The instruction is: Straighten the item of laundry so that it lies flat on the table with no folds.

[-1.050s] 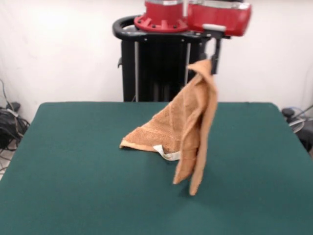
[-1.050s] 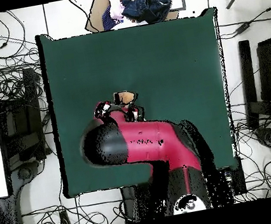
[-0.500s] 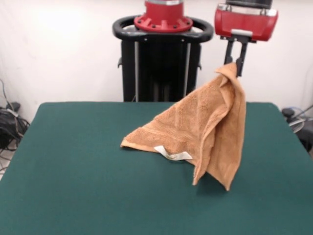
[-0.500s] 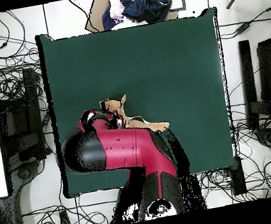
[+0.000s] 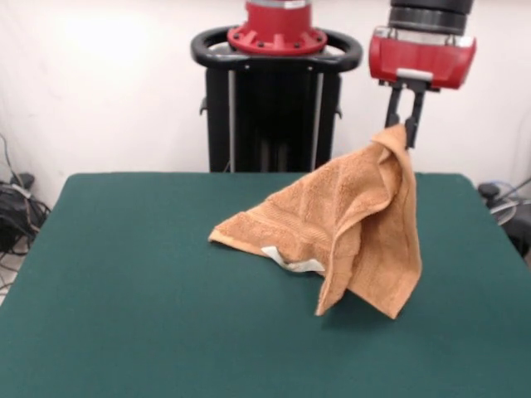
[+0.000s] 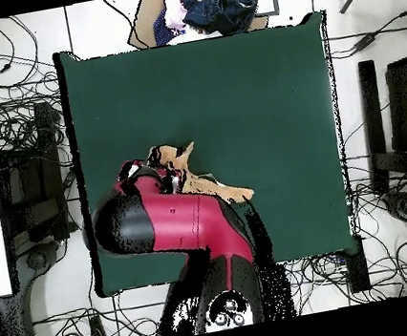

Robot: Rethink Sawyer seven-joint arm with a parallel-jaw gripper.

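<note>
The hand (image 5: 406, 138) is clamped on 1 corner of the orange towel (image 5: 348, 224), holding it up so the cloth hangs in folds while its lower part, with the white label (image 5: 290, 260), rests on the green tabletop (image 5: 124, 290).

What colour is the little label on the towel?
White. The label sits at the towel's lower edge near the table, clearest in the front view.

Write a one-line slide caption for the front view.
Gripper lifts one corner of the orange towel while its other end rests on the green table.
</note>
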